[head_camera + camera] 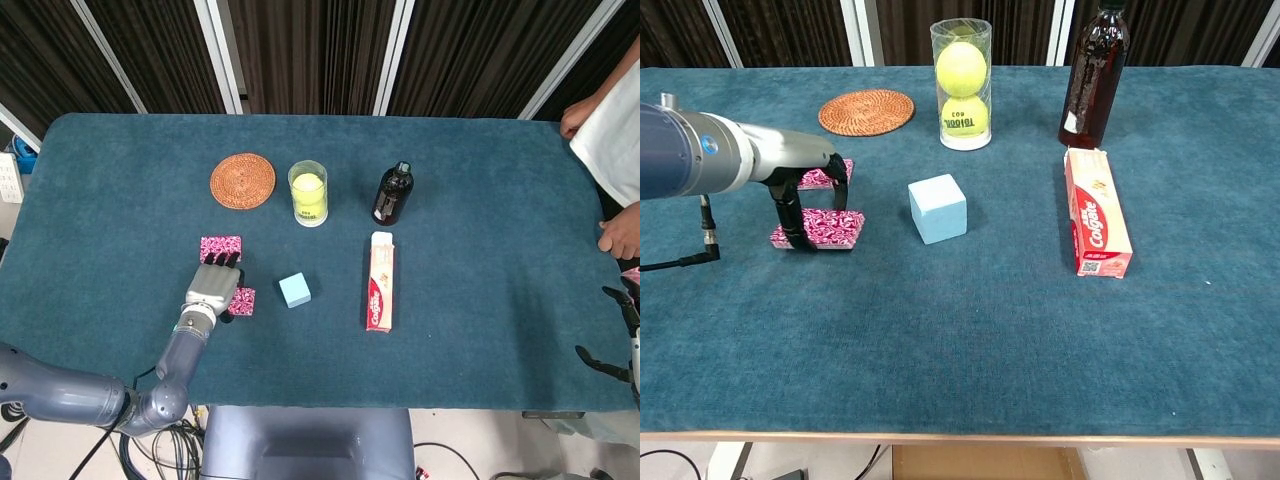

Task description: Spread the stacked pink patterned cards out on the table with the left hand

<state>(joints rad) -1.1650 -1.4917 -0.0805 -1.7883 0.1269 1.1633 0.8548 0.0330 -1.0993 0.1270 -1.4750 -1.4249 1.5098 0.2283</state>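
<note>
Two pink patterned cards lie apart on the blue cloth. The far card [220,245] [820,179] lies flat by itself. The near card [243,300] [830,228] sits between the thumb and fingers of my left hand [214,285] [805,195], which arches over it and holds it by its edges; the hand covers its left part in the head view. My right hand [620,335] shows only at the right edge of the head view, fingers apart, holding nothing.
A light blue cube [294,290] [938,208] stands just right of the near card. A woven coaster [242,180], a tube of tennis balls [308,193], a dark bottle [393,193] and a toothpaste box [381,281] lie further back and right. A person's arm [605,130] reaches over the right edge.
</note>
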